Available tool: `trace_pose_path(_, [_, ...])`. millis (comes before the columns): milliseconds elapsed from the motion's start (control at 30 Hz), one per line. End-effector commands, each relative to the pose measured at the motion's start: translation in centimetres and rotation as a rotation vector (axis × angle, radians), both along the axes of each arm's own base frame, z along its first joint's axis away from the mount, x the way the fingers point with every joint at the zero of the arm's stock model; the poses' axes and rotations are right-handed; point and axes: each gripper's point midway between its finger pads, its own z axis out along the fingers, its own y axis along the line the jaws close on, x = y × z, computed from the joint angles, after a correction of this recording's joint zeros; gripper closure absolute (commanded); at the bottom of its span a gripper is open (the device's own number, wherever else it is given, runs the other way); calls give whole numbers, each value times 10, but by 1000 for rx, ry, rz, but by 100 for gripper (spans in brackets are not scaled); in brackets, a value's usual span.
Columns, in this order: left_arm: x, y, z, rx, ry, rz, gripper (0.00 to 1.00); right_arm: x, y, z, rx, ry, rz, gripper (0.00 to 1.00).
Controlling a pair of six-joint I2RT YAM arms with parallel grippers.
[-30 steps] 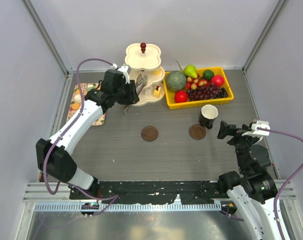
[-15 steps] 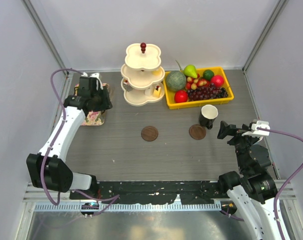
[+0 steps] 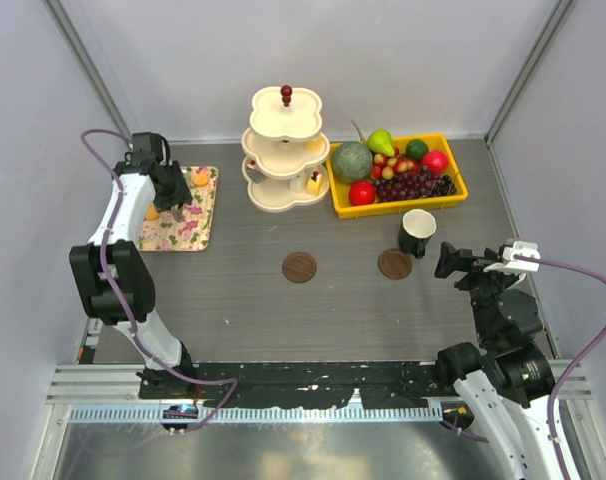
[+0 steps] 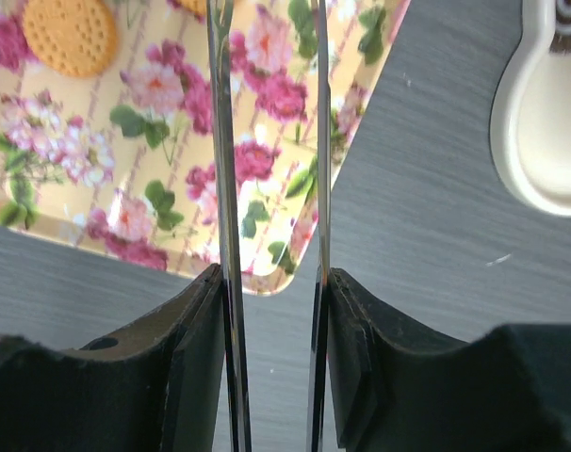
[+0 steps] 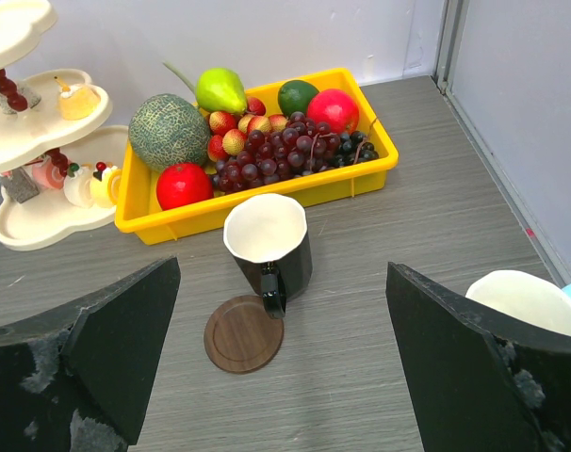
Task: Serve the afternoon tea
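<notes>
Flanking black mug [image 5: 267, 247]: coaster [image 5: 242, 334], yellow fruit tray [image 5: 342, 184].

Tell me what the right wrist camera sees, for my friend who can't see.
A black mug stands beside a round wooden coaster, between the fingers of the open right gripper. Behind it sits a yellow tray of fruit.

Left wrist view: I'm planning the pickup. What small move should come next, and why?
Probably shift the left gripper so its metal tongs straddle the round orange tart on the flowered rectangular tray; the blades now frame only bare tray.
</notes>
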Motion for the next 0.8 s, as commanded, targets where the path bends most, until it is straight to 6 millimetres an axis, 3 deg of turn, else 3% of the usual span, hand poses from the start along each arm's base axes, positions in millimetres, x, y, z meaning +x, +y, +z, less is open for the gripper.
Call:
trace_pose_path(0, [31,13,24,46,-63,6,51,0,1,11,5,-43,6,2])
trace_pose_path(133, [48,20,24,71,-62,10,48,1,1,10,4,-39,4,2])
trace_pose_path(433, [67,28,9,97,-23,16,39,3,1,8,-2,-28,4,2])
trace_pose_path(767, [85,29,-13,94,26,6,42,5,2,6,-8,-15,4,2])
